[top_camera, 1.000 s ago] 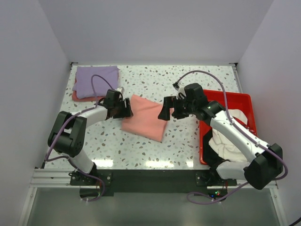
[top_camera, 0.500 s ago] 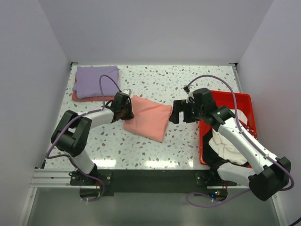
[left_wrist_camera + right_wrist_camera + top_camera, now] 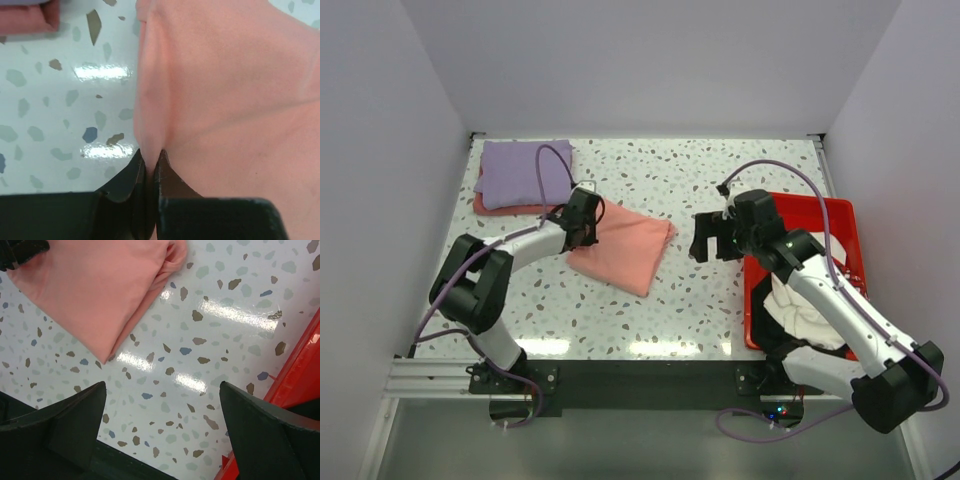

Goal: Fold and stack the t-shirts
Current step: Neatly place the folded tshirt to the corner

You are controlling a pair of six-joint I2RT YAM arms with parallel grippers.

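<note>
shirt [image 3: 620, 250] centre, stack [image 3: 523, 172] far left, tray [image 3: 830, 213] right

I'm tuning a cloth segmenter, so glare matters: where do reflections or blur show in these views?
Top external: even light, reflections on the table near its front edge. Left wrist: two glare patches on the table beside the salmon-pink t-shirt; the left pincer shut on it is dark and soft. Right wrist: several glare streaks on the table, none on the shirt.

White walls [image 3: 650, 60]; speckled terrazzo table [image 3: 700, 180]
</note>
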